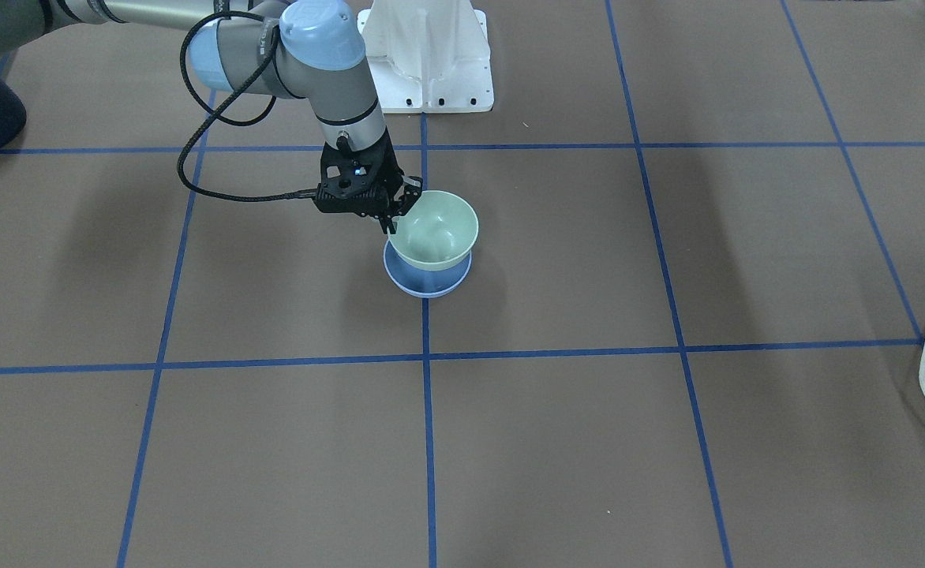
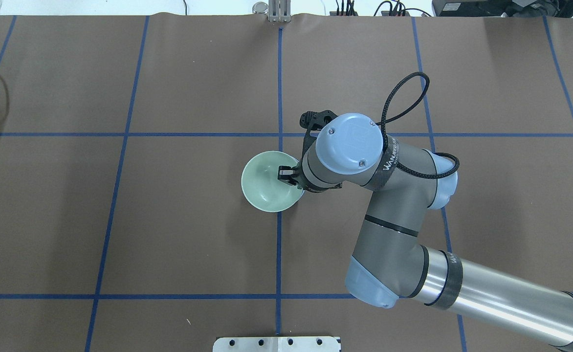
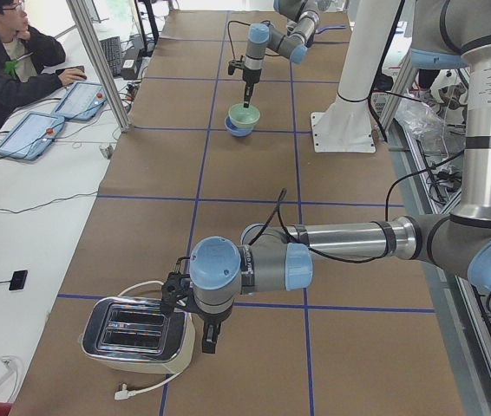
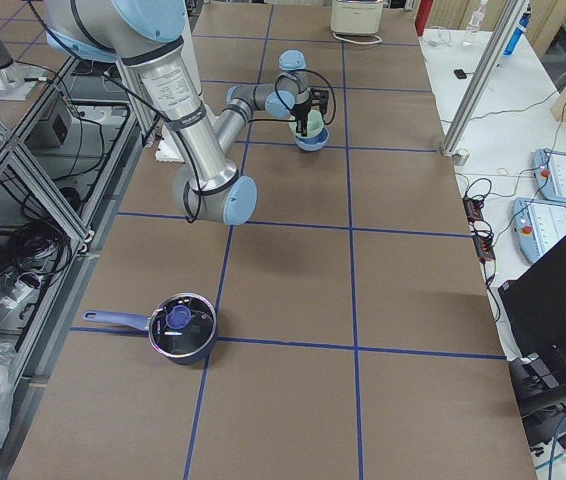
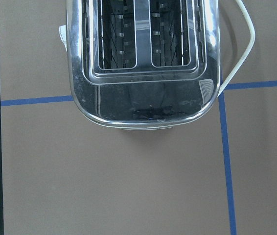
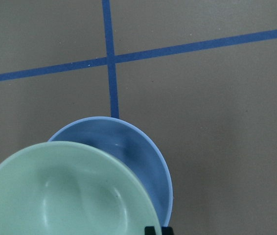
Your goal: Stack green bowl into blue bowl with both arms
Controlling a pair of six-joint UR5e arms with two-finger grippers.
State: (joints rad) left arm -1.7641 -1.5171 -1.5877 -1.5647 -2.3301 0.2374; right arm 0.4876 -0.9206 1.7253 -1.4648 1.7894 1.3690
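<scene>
Two bowls mid-table | right gripper [image 1: 394, 221] pinches green bowl [image 1: 440, 229] by its rim, over blue bowl [image 1: 428, 284] | left gripper [image 3: 208, 336] beside toaster [image 3: 133, 329], spread open

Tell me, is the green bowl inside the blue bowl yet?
Nearly. Done: the green bowl is off the table, with the right gripper pinching its rim. In hand: it hangs over the blue bowl, a bit off-centre in the right wrist view, so it looks not nested yet. Left: line it up, lower it in and let go. The left gripper is far off beside the toaster.
</scene>
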